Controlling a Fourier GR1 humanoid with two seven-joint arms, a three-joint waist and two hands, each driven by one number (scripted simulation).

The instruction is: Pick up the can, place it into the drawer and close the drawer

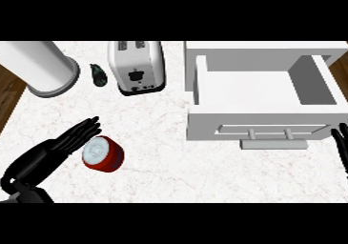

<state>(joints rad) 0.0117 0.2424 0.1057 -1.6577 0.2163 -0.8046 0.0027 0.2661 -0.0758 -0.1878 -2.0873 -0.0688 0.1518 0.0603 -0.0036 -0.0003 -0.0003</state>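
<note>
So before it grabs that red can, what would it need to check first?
1. Left hand open beside the can: ok, fingers straight, not yet curled round it.
2. Can reachable: ok, it stands upright on the counter, nothing on top.
3. Drawer open: ok, pulled out, inside looks bare.
4. Path from can to drawer: ok, only bare counter between them; toaster stands farther back.
5. Right hand out of the way: ok, open at the right edge near the drawer handle.
6. Whether fingers touch the can: cannot tell.
</note>
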